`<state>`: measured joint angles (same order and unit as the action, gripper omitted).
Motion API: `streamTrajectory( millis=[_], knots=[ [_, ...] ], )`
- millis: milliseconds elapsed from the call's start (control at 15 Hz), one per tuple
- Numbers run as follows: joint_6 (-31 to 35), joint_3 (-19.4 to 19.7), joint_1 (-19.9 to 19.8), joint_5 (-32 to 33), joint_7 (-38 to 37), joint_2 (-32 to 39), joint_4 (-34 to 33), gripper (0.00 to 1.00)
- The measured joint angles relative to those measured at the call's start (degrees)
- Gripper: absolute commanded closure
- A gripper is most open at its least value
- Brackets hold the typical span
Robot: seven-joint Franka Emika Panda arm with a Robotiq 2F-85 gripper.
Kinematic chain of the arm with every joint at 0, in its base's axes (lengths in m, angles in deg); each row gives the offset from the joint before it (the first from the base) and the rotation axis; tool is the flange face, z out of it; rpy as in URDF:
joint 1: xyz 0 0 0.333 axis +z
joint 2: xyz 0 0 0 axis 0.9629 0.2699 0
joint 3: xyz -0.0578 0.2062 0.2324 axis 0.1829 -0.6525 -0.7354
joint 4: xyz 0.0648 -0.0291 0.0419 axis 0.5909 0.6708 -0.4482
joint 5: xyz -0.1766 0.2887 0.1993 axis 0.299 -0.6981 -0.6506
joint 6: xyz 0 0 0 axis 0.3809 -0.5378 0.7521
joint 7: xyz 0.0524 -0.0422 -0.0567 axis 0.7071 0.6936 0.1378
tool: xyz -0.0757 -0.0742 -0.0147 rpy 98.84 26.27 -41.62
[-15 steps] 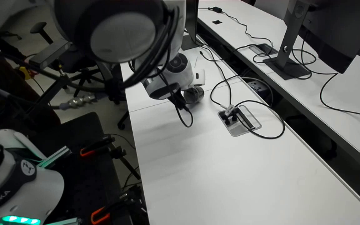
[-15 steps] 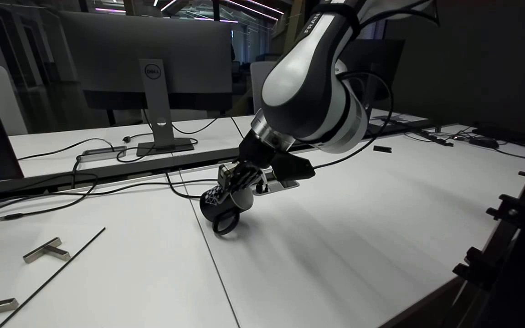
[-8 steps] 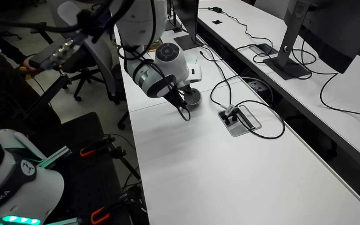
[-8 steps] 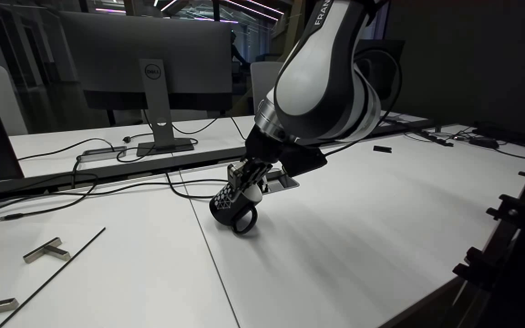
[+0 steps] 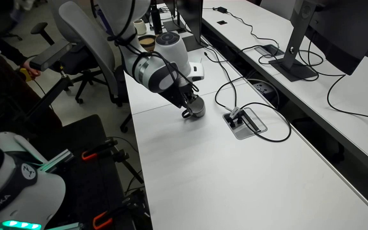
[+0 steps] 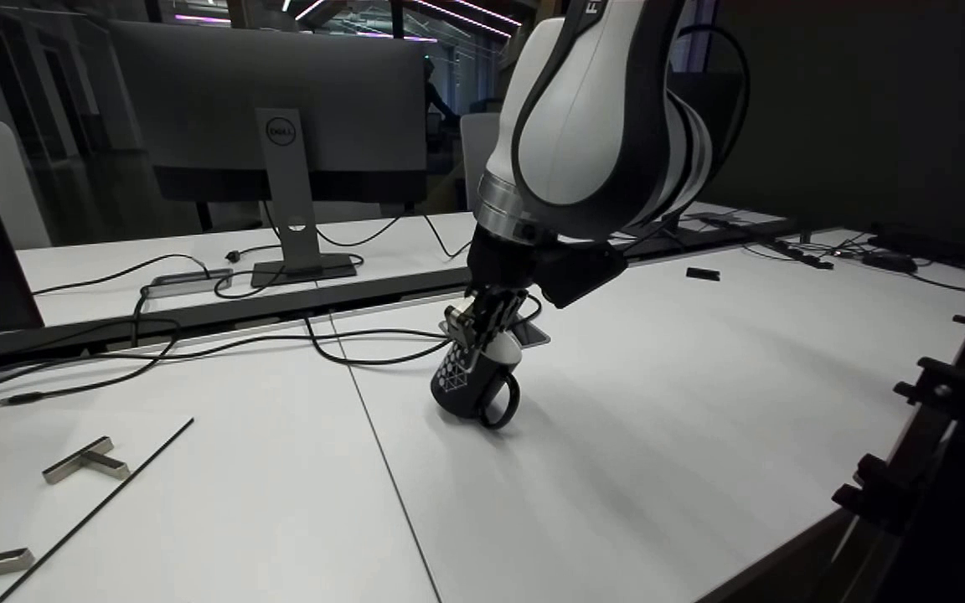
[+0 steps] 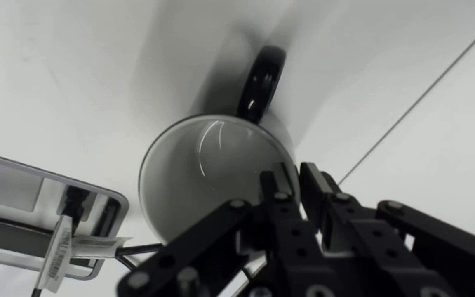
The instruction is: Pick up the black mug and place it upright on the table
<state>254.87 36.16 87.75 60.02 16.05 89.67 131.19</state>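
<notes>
The black mug [image 6: 459, 389] has a white inside and a white geometric print. It leans with its mouth up toward the gripper in both exterior views, less tilted than lying flat. Its low edge is at or just above the white table [image 6: 658, 402]; I cannot tell if it touches. The mug also shows in an exterior view [image 5: 200, 109], handle toward the near side. In the wrist view I look into the mug [image 7: 204, 165], handle at the top. My gripper [image 7: 297, 177] is shut on the mug's rim, one finger inside and one outside.
A recessed socket box [image 5: 244, 124] with plugs and looped cables [image 5: 284, 137] lies beside the mug. Metal T-shaped pieces [image 6: 89, 461] lie on a panel at the near left. A monitor [image 6: 290, 117] stands on the desk behind. A small black block [image 6: 703, 274] lies farther along.
The mug has swung from nearly lying on its side to a more upright lean. Gripper and mug have moved along the table past the seam; the wrist has become steeper.
</notes>
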Motion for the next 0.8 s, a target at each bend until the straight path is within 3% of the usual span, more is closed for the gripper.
streamTrajectory(
  millis=[333,800],
  knots=[
    [-10.8,8.3,8.8,0.1,-4.1,-3.3,0.6,0.97],
    [-15.2,11.0,11.2,1.8,-7.0,-4.0,0.5,0.97]
  ],
)
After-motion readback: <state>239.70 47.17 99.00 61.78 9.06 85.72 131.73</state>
